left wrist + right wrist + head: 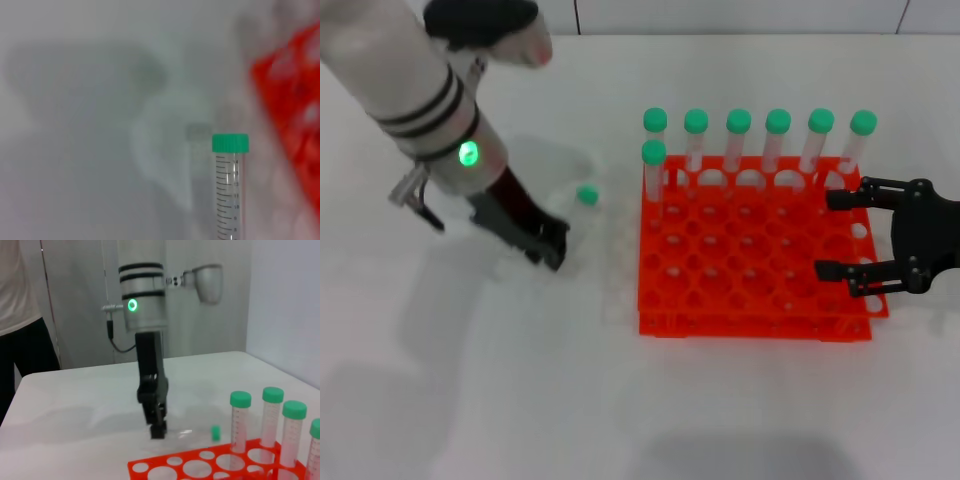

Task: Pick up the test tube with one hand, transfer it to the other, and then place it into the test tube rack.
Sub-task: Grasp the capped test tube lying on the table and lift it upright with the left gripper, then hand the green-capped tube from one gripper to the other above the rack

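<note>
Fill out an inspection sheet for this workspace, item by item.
Surface: plain white table, one tube just lifted off it.
Job's things: clear plastic test tube with a green cap is held by the left gripper, left of the orange-red plastic rack; seven identical tubes stand along its far side.
Clutter: nothing seen.
Grippers: left gripper down at the held tube's base end; right gripper open over the rack's right edge.
Cables: thin black cable at the left wrist.
Surroundings: person in white top beyond the table.

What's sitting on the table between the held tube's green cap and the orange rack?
Nothing: in the head view, only bare white table separates the test tube from the test tube rack.
</note>
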